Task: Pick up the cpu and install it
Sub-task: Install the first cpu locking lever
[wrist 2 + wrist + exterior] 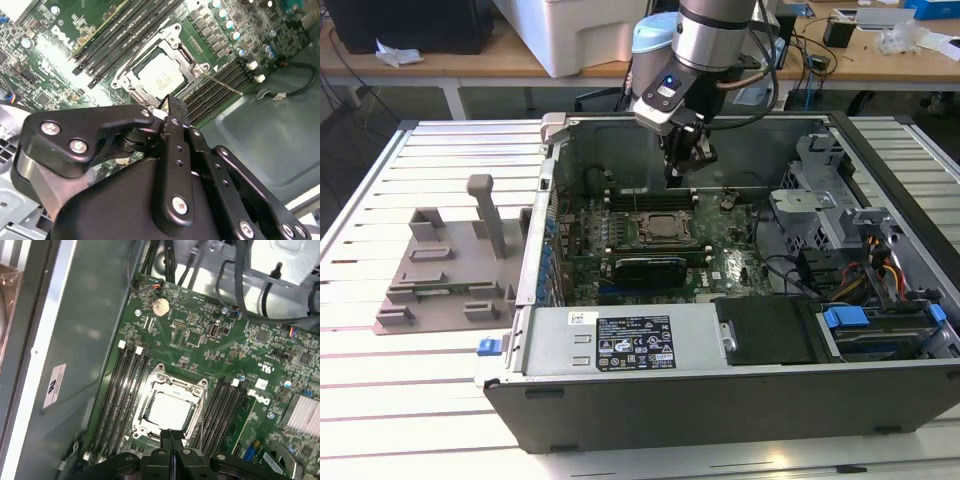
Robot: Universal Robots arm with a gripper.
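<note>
The tool (pixel 172 442) is hovering above the motherboard socket (pixel 167 407) with its fingers pressed together, pinching nothing. The cpu (pixel 167 409) is lying flat inside that socket, framed by memory slots (pixel 122 390) within the computer case (pixel 720 390) on the bench (pixel 380 400). Doing this well probably means checking the chip is sitting level, with no corner riding up.

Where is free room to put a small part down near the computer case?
The slatted table is bare in front of the grey tray, and between tray and case. Inside the case it is crowded: motherboard, cpu in its socket, cables, and the gripper above.
</note>
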